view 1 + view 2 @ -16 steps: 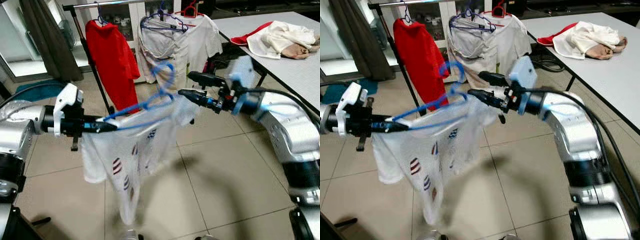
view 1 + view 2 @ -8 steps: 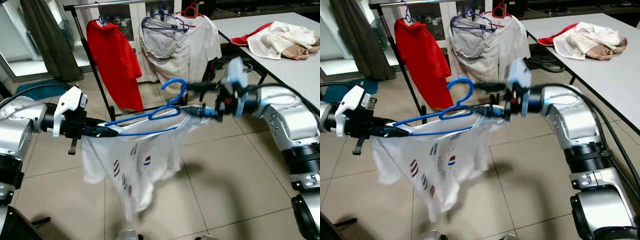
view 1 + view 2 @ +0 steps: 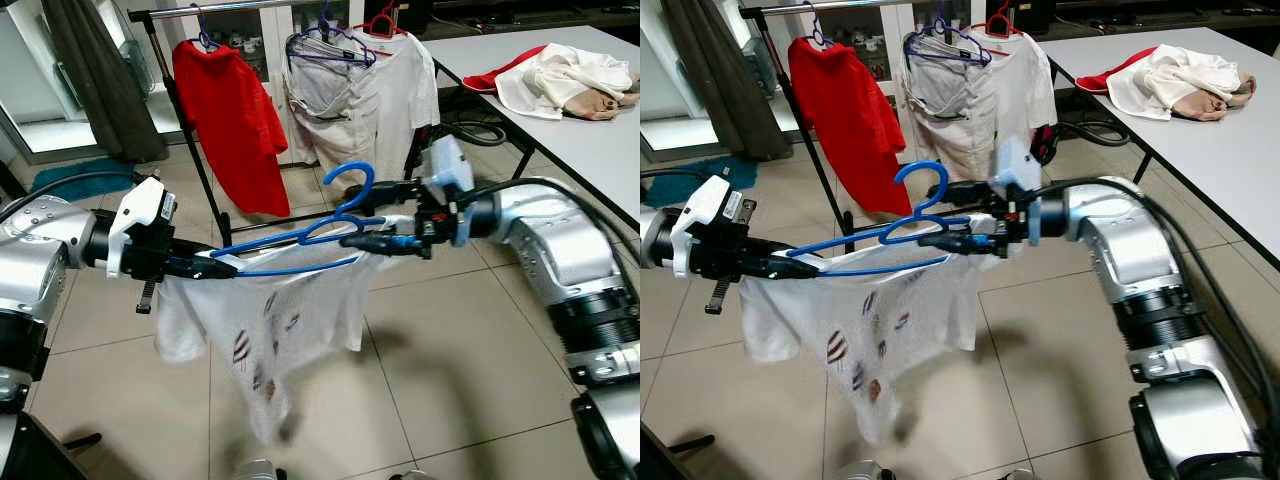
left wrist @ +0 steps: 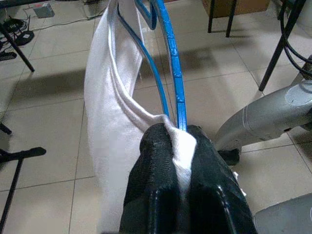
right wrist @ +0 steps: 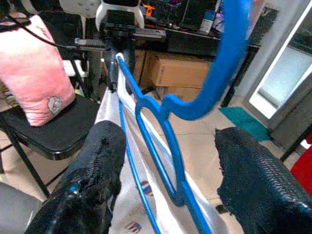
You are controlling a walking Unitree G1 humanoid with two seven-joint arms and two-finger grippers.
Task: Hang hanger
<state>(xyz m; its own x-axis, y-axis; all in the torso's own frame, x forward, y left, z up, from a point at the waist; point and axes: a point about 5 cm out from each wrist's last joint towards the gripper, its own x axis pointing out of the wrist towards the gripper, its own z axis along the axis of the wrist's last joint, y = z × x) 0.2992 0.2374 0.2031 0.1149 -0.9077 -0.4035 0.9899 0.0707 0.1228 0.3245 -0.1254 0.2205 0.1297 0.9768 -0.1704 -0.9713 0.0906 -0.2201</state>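
Left gripper: we've got it clamped tight on one end of the blue hanger, with a fold of the white shirt pinched in between the fingers, as the left wrist view shows plainly.
Blue hanger: held roughly level in front of us between both arms, hook standing up near the right gripper's end.
White shirt: draped on the hanger, hanging loose below it over the tiled floor, small dark and red marks on the cloth.
Right gripper: we see it at the hanger's other end, fingers spread apart with the hanger's neck and hook running between them; it isn't clamped on anything, and we can't tell whether a finger touches the plastic.
Room below: open tile under and in front of the shirt, with the shirt's lowest point well clear of the floor.
Right side: the grey worktop runs along our right, its edge near the right arm, with a heap of white, red and tan clothes on it, well apart from the hanger.
Cables: dark cords lie on the floor beside the worktop leg.
Far ahead: the clothes rail stands beyond the hanger, carrying a red shirt on the left and pale garments on the right, with a gap of bare rail between them.
Far left: a dark curtain hangs there.
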